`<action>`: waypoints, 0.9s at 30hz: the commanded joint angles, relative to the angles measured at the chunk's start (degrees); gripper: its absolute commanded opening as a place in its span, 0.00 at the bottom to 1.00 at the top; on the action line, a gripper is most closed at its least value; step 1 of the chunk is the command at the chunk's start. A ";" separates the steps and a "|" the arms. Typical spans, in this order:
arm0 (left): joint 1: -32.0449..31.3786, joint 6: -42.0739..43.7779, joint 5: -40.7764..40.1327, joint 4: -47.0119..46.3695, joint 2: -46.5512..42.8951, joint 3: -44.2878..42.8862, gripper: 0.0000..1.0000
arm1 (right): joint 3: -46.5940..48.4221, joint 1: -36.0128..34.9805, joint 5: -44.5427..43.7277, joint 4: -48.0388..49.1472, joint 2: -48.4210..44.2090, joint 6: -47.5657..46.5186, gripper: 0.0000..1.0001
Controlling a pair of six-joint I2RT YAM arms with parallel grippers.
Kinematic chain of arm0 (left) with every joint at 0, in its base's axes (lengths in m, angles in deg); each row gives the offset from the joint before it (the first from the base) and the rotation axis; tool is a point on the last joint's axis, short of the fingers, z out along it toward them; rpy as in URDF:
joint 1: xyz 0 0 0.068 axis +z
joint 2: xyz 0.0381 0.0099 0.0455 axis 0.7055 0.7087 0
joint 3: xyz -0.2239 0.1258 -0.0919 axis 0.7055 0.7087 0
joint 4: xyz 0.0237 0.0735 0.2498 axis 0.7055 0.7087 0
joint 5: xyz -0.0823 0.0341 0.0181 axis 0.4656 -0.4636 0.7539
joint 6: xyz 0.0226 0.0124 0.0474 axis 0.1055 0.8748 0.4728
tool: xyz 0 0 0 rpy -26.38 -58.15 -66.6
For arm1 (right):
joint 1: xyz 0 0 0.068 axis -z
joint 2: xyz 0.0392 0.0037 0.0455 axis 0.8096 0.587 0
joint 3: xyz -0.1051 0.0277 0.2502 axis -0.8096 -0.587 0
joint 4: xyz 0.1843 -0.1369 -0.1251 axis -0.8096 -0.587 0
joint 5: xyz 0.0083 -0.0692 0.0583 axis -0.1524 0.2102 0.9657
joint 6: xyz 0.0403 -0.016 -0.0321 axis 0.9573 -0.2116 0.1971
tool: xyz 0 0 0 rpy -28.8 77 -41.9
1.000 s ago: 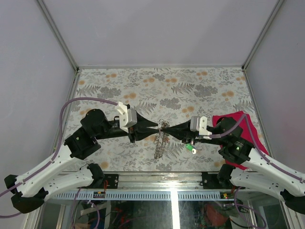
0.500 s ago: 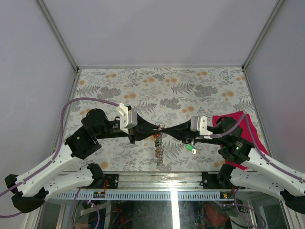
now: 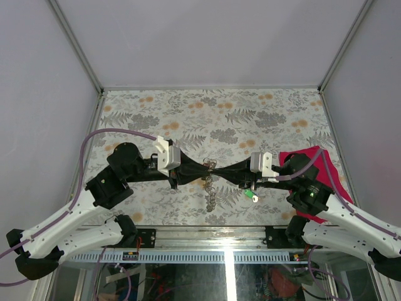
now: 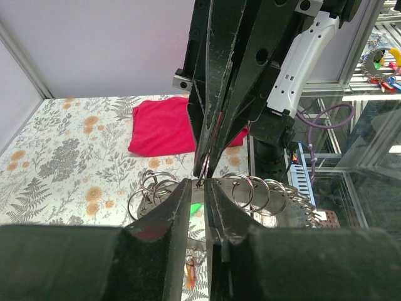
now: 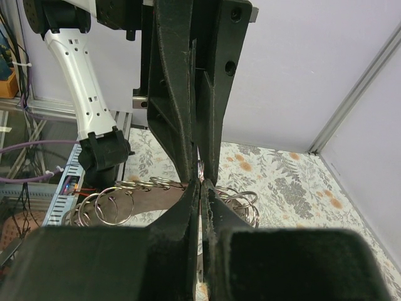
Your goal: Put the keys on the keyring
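Over the middle of the table my two grippers meet tip to tip. The right gripper (image 3: 215, 167) is shut on the thin silvery keyring (image 4: 207, 164), which stands edge-on in its jaws. The left gripper (image 3: 206, 165) has its jaws drawn in to a narrow slit around the same ring (image 5: 200, 168). The chain (image 3: 210, 192) hangs in the air above the table. One green key (image 3: 250, 196) lies on the table beneath the right gripper. Yellow and red keys (image 4: 190, 276) show low between my left fingers (image 4: 169, 219).
A crimson cloth (image 3: 321, 168) lies at the right edge under the right arm. A strap carrying several spare silvery rings (image 4: 266, 191) hangs by the gripper tips. Metal posts stand at the table's back corners, and its front rail runs along the arm bases.
The left jaws have narrowed around the ring. The hanging chain has swung a little and settled. Both arms have stayed almost in place.
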 commanded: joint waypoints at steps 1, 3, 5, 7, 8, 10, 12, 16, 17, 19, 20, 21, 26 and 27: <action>-0.32 0.96 0.88 -5.29 0.39 -1.76 0.14 | 2.07 -0.19 2.43 3.85 0.50 0.95 0.00; -0.33 0.89 0.91 -5.33 0.35 -1.84 0.14 | 2.13 -0.24 2.61 3.52 0.55 1.04 0.00; -0.30 0.93 1.01 -5.37 0.37 -1.80 0.15 | 2.29 -0.20 2.73 3.39 0.64 1.14 0.00; -0.28 0.89 1.08 -5.50 0.49 -1.80 0.21 | 2.34 -0.23 2.77 3.16 0.64 1.14 0.00; -0.26 0.89 1.17 -5.50 0.51 -1.80 0.23 | 2.46 -0.21 2.82 3.11 0.64 1.19 0.00; -0.27 0.91 1.33 -5.47 0.46 -1.80 0.24 | 2.51 -0.18 2.98 3.12 0.77 1.32 0.00; -0.27 0.99 1.35 -5.46 0.51 -1.88 0.23 | 2.59 -0.21 3.17 3.11 0.81 1.49 0.00; -0.34 1.08 1.83 -5.52 0.58 -2.29 0.13 | 2.69 -0.17 3.41 3.12 1.03 1.64 0.00; -0.31 1.14 1.96 -5.46 0.63 -2.36 0.09 | 2.69 -0.17 3.48 3.11 1.02 1.69 0.00; -0.32 1.51 2.20 -5.44 0.55 -2.49 0.01 | 2.77 -0.23 3.53 2.95 1.04 1.67 0.00; -0.29 1.87 2.15 -5.46 0.52 -2.39 0.00 | 2.78 -0.22 3.61 2.87 0.92 1.60 0.01; -0.31 2.32 1.99 -5.43 0.25 -2.37 0.00 | 2.85 -0.16 3.61 2.71 0.79 1.54 0.02; -0.30 6.69 -0.13 -1.98 -0.87 -2.87 0.00 | 3.08 -0.18 2.65 0.66 -0.83 0.06 0.17; -0.34 7.85 -0.29 -0.53 -0.99 -3.38 0.00 | 3.13 -0.19 2.45 0.08 -1.17 -0.29 0.19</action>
